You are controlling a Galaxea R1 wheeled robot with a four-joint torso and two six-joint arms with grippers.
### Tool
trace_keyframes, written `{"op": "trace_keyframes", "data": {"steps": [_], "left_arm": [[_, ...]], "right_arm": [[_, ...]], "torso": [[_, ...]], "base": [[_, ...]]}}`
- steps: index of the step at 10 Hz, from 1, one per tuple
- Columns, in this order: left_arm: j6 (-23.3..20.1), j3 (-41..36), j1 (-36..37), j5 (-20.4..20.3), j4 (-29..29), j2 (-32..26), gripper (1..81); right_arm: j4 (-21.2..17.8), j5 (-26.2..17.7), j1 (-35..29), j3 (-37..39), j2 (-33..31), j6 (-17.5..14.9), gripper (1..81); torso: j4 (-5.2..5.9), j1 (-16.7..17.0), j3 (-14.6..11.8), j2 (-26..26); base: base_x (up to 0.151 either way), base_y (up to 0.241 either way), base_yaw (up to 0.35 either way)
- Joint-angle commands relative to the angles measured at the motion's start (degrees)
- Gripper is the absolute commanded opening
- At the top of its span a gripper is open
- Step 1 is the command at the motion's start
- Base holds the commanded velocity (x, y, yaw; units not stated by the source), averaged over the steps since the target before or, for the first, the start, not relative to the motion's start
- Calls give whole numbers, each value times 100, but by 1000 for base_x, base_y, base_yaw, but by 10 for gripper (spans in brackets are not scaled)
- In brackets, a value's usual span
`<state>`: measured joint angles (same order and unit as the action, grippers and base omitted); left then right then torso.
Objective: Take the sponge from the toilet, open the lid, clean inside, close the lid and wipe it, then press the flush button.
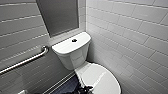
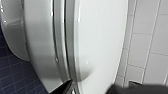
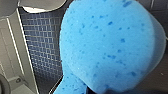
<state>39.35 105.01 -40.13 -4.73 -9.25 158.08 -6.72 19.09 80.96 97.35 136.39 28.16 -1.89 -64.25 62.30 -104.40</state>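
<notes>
The white toilet (image 1: 75, 53) stands in the corner, with the dark flush button (image 1: 74, 40) in the middle of the tank top. Its lid (image 1: 102, 78) is down over the bowl. My left gripper (image 1: 85, 88) sits at the lid's near left edge. In the left wrist view it is open (image 2: 93, 87), with one dark fingertip (image 2: 63, 87) under the rim and the lid (image 2: 100, 37) close in front. The bright blue sponge (image 3: 107, 45) looms large in the right wrist view, and my right gripper (image 3: 100, 90) is shut on its narrow end, above the floor.
A steel grab bar (image 1: 25, 61) runs along the left wall. The white tiled right wall (image 1: 135, 42) stands close beside the bowl. Dark blue small floor tiles (image 3: 42, 42) lie left of the toilet. A dark panel (image 1: 58, 15) hangs above the tank.
</notes>
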Motion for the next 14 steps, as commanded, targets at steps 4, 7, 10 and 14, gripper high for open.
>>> {"op": "trace_keyframes", "data": {"steps": [4, 7, 10, 14], "left_arm": [[90, 309, 651, 183, -15, 277, 811], [90, 493, 730, 201, -15, 462, 811], [90, 863, 730, 218, 20, 664, 811], [99, 1092, 573, 166, 20, 867, 811]], "right_arm": [[136, -318, -110, -112, -179, -4, 10], [136, -318, -101, -86, -162, -4, 10], [136, -318, -92, -77, -171, -4, 10], [136, -318, -92, -86, -162, -4, 10]], "torso": [[0, 0, 0, 0], [0, 0, 2, 0], [0, 0, 2, 0], [0, 0, 0, -2]], "base": [[0, 0, 0], [0, 0, 0], [0, 0, 0], [0, 0, 0]]}}
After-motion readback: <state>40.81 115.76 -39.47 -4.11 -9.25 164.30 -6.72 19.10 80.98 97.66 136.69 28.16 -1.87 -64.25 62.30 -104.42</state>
